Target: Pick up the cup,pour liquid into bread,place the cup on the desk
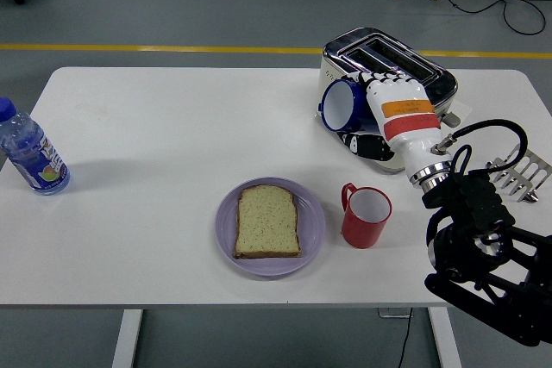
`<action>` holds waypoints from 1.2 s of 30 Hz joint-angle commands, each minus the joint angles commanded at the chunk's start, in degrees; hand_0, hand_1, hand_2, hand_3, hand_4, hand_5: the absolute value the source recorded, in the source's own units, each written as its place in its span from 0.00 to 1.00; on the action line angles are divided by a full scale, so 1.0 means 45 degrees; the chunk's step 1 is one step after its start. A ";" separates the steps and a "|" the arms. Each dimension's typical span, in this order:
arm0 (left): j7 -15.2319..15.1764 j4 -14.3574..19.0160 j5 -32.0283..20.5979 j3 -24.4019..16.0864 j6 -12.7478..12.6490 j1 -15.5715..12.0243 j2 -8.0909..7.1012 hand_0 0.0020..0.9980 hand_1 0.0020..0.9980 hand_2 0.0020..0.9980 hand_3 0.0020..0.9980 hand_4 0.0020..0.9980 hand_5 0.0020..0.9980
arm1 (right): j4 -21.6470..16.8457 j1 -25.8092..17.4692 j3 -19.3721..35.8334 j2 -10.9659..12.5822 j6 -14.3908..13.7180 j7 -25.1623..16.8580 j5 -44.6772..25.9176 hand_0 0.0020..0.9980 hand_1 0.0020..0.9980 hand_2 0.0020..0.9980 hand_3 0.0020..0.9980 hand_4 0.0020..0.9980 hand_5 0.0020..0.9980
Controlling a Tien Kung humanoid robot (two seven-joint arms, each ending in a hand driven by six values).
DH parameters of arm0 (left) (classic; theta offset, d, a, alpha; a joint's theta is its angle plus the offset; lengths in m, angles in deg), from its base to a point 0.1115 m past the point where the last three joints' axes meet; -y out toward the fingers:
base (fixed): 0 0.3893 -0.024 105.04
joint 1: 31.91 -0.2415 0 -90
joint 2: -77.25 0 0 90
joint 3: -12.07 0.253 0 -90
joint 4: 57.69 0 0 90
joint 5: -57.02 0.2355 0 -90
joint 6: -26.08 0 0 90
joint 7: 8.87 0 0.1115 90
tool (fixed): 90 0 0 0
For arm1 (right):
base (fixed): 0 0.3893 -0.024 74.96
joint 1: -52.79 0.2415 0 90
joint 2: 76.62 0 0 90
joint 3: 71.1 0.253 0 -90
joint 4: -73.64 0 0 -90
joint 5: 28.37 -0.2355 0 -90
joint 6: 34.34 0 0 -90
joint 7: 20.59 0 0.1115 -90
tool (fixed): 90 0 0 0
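Blue outside and white inside, the cup [343,105] lay tipped on its side, mouth facing left, axis nearly level. The right robot hand [379,109] gripped it above the bench [155,170], before the toaster [384,66].

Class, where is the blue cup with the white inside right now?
In the head view, the blue cup is held tipped sideways in the right hand, right of centre, in front of the white toaster, beyond the red mug.
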 joint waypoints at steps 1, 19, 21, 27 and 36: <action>0.0000 0.0000 0.0000 -0.0002 0.0000 -0.0001 0.0001 0.64 0.65 0.66 0.55 0.32 0.84 | 0.0017 0.0060 -0.0082 0.0011 0.0025 -0.0003 0.0048 0.41 0.40 0.54 0.56 0.66 0.00; 0.0002 0.0017 -0.0075 -0.0109 -0.0005 0.0116 -0.0009 0.64 0.65 0.66 0.55 0.32 0.84 | 0.0465 0.4497 -0.5966 0.0609 0.1539 0.0659 0.1054 0.40 0.37 0.54 0.56 0.67 0.00; 0.0001 0.0016 -0.0077 -0.0148 -0.0009 0.0070 -0.0007 0.64 0.65 0.66 0.55 0.32 0.84 | 0.0557 0.4577 -0.5861 0.0440 0.1863 0.0659 0.1054 0.40 0.37 0.54 0.56 0.67 0.00; 0.0004 0.0022 -0.0073 -0.0104 -0.0007 0.0055 -0.0001 0.64 0.65 0.66 0.55 0.32 0.84 | 0.0636 0.4727 -0.5659 0.0167 0.2184 0.0659 0.1054 0.41 0.37 0.54 0.56 0.66 0.00; 0.0004 0.0032 -0.0090 -0.0074 -0.0003 0.0060 0.0009 0.64 0.65 0.66 0.55 0.32 0.84 | 0.0568 0.4868 -0.5639 0.0062 0.2307 0.0659 0.1054 0.42 0.37 0.55 0.56 0.65 0.00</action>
